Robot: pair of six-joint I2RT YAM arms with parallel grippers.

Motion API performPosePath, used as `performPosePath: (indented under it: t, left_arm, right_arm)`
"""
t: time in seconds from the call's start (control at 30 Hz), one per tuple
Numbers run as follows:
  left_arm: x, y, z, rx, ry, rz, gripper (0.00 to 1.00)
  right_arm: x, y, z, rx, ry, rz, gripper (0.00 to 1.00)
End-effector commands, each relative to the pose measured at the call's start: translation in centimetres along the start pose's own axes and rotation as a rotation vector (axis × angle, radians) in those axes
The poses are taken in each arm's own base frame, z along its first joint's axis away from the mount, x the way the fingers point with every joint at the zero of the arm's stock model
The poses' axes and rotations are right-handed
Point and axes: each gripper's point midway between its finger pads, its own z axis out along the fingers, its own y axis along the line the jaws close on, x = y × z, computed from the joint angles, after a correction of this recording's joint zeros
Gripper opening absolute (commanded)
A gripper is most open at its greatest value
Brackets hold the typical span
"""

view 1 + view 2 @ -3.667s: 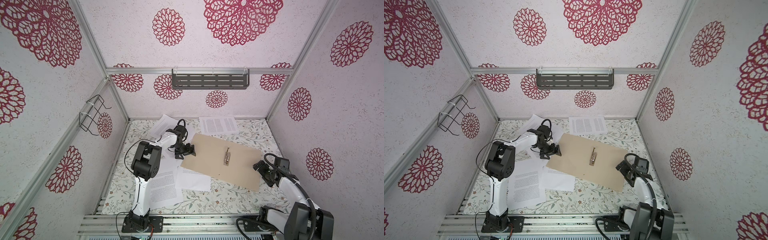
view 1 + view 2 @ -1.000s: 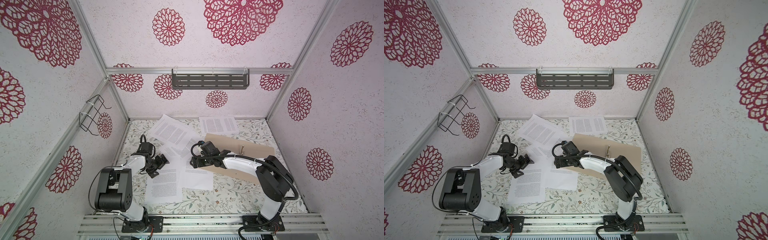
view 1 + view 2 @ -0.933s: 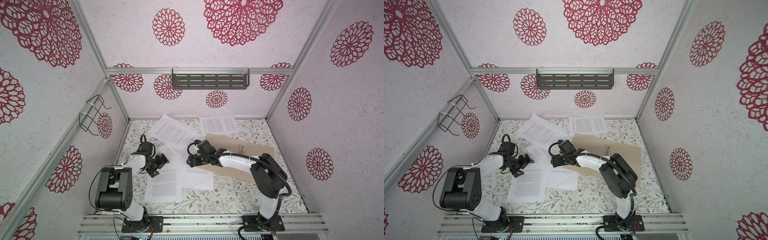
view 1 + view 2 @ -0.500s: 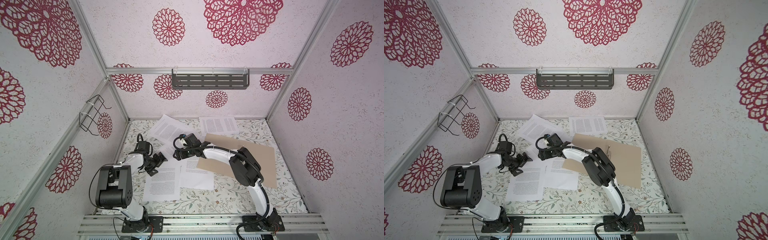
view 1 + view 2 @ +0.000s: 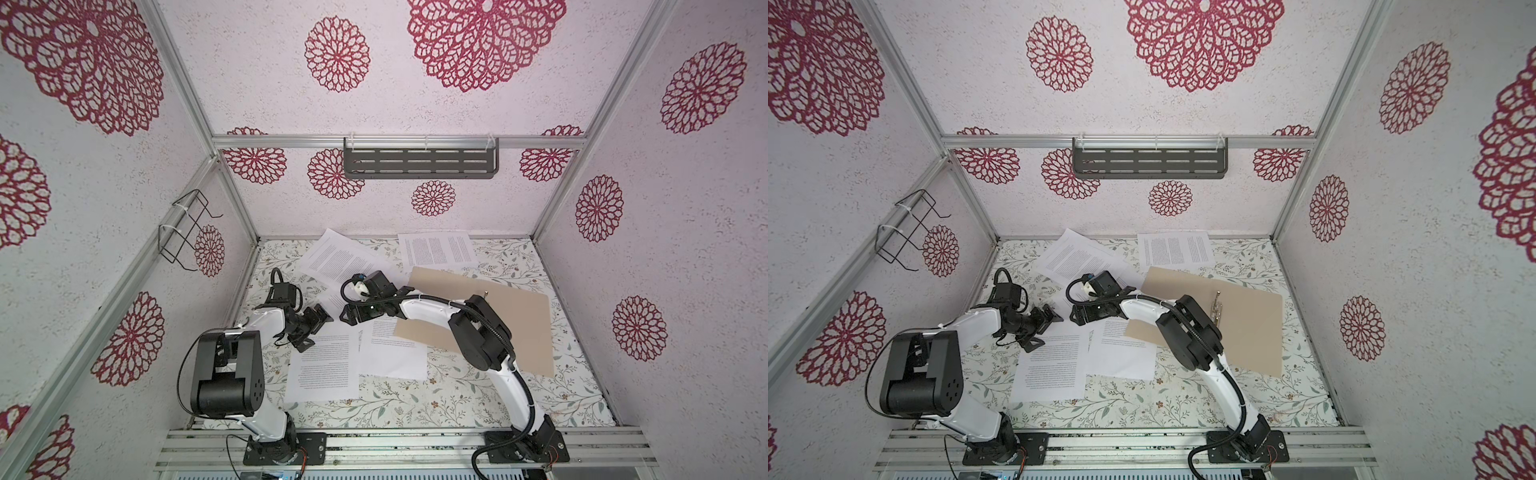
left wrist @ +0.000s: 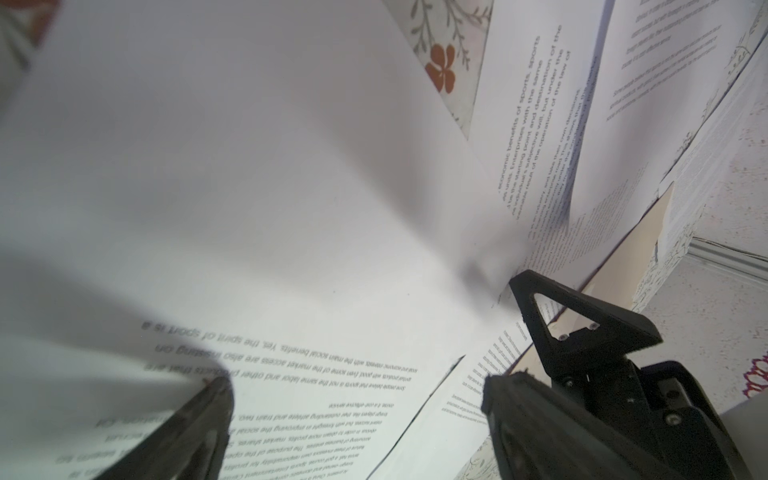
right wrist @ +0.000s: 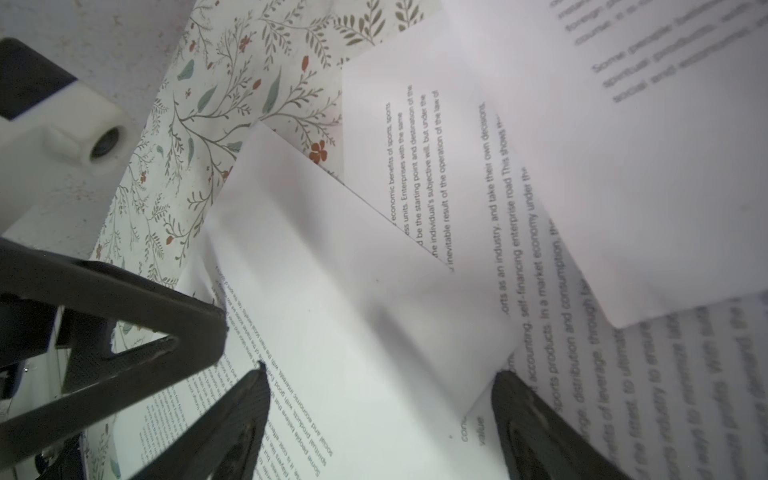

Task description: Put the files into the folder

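Tan manila card, the folder (image 5: 523, 320) lies opened flat toward 3 o'clock on the floral surface (image 5: 457, 395). Its metal fastener clip (image 5: 1217, 309) shows along the spine in a top view. My right arm reaches across the folder's left half. My right end effector (image 5: 345, 321) hangs near the middle of the surface with its jaws spread, grasping nothing, low over overlapping sheets (image 7: 415, 232) printed with small text. My left end effector (image 5: 314, 330) sits just at 9 o'clock of it, tips facing it but apart. Its jaws are released wide and empty, close above paper.

The files (image 5: 1050, 370) all lie outside the folder. The far sheet (image 5: 436, 249) is at 12 o'clock by the back wall. The tilted sheet (image 5: 338, 259) is at 11 o'clock. The near sheet (image 5: 324, 368) is at 7 o'clock, toward my left base. The middle sheet (image 5: 395, 357) is just beside it at 6 o'clock and overlaps the folder's near-left corner; I cannot tell which of the two lies on top.
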Motion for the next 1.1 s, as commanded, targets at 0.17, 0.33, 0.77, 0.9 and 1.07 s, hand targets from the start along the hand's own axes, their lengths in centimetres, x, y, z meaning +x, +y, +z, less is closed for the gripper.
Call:
performPosePath:
  t: [0.17, 0.33, 0.77, 0.9, 1.07]
  left_arm:
    - [1.1, 5.4, 2.0, -0.178, 0.031, -0.053, 0.98]
    - [1.0, 5.5, 2.0, -0.184, 0.031, -0.056, 0.97]
    - [1.1, 5.7, 1.8, -0.195, 0.028, -0.054, 0.97]
    - [1.1, 5.6, 1.8, -0.194, 0.029, -0.053, 0.97]
    - [1.1, 5.7, 1.9, -0.196, 0.031, -0.056, 0.97]
  right_arm:
    - [1.3, 1.4, 1.2, -0.091, 0.041, 0.042, 0.87]
    - [1.6, 2.0, 0.1, -0.094, 0.042, 0.042, 0.87]
    - [-0.9, -1.5, 0.4, 0.117, 0.047, -0.056, 0.88]
    - [-1.0, -2.0, 0.9, 0.131, 0.058, -0.061, 0.88]
    - [-0.7, -2.6, 1.4, 0.154, 0.069, -0.061, 0.88]
